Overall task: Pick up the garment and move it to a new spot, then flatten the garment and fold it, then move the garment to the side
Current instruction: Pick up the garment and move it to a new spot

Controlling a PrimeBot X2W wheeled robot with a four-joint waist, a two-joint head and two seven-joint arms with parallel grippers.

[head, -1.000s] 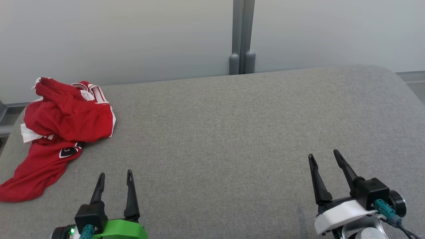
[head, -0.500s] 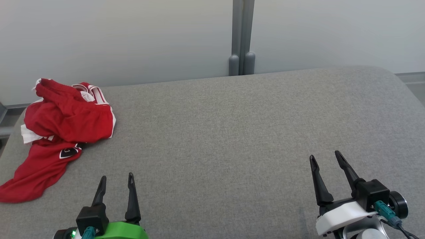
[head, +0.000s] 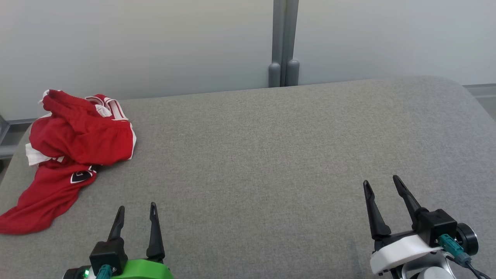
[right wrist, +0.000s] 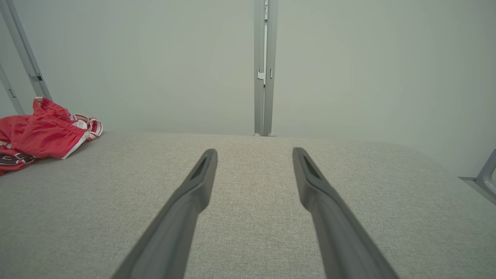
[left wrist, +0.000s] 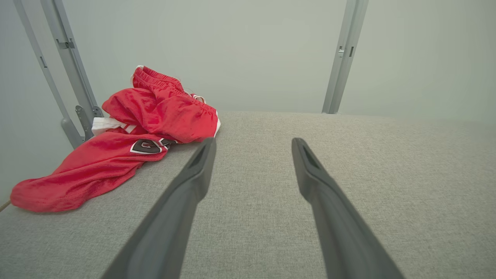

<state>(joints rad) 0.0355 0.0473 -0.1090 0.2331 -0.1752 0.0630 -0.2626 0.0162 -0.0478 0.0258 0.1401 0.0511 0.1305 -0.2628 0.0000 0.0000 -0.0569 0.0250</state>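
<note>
left claw [left wrist: 252, 142] wide open, nothing between the fingers [left wrist: 186, 193], pointing out over the grey fabric surface [left wrist: 387, 174]. red garment [left wrist: 155, 116] crumpled in a heap far left, not touching the claw; white trim and a dark logo patch showing, one end trailing nearer-left. grey post [left wrist: 343, 58] against the pale wall [left wrist: 232, 46] behind.

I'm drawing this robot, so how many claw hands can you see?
2. The left gripper sits at the head view's lower left, nearest the red garment; the right gripper sits at the lower right. Both are open above the grey padded surface. None looks hidden.
</note>
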